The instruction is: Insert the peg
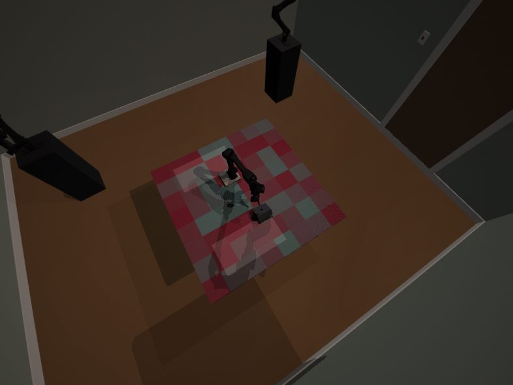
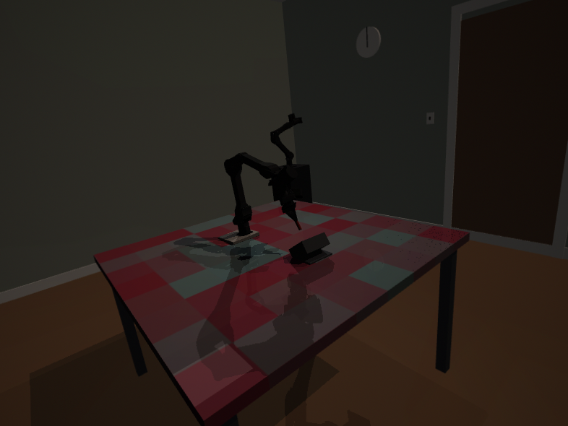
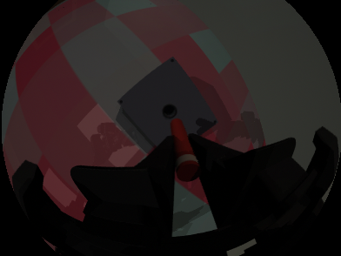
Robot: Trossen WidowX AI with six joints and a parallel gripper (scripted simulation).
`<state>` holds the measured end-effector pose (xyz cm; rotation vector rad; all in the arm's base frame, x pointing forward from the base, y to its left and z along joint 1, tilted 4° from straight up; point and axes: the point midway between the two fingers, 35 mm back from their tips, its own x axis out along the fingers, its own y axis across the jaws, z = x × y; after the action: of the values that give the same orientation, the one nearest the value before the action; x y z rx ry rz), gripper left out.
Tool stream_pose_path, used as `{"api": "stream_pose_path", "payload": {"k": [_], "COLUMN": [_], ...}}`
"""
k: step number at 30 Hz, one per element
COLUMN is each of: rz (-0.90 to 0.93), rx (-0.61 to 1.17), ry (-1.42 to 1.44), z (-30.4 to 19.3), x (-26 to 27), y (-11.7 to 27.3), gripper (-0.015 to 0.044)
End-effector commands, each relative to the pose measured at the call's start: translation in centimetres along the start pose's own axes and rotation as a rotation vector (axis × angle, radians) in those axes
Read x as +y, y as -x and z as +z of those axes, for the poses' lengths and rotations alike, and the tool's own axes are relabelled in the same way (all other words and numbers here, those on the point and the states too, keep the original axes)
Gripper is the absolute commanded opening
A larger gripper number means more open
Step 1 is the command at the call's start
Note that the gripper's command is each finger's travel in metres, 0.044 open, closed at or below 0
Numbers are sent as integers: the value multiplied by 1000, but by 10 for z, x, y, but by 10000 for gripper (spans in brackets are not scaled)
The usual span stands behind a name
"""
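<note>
Red and round, the peg (image 2: 298, 226) (image 3: 183, 145) is picked up, gripped by the tool (image 1: 257, 202) (image 2: 297, 221) (image 3: 180, 140) above the worktop (image 1: 286, 178) (image 2: 293, 293) (image 3: 78, 87), near the sloped panel (image 1: 262, 213) (image 2: 310, 246) (image 3: 148, 104). Its tip looks just short of the hole (image 1: 261, 209) (image 3: 169, 111); lining up, pushing in, letting go and backing away remain.
</note>
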<state>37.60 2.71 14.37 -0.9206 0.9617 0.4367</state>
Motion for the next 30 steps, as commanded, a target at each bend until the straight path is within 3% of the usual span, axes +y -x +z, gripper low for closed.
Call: {"api": "stream_pose_path", "payload": {"k": [1, 30], "rz": [4, -3], "rx": [2, -7], "ry": [14, 17], "z": [0, 3], "x": [4, 5], "y": [-13, -40], "gripper": [0, 0]}}
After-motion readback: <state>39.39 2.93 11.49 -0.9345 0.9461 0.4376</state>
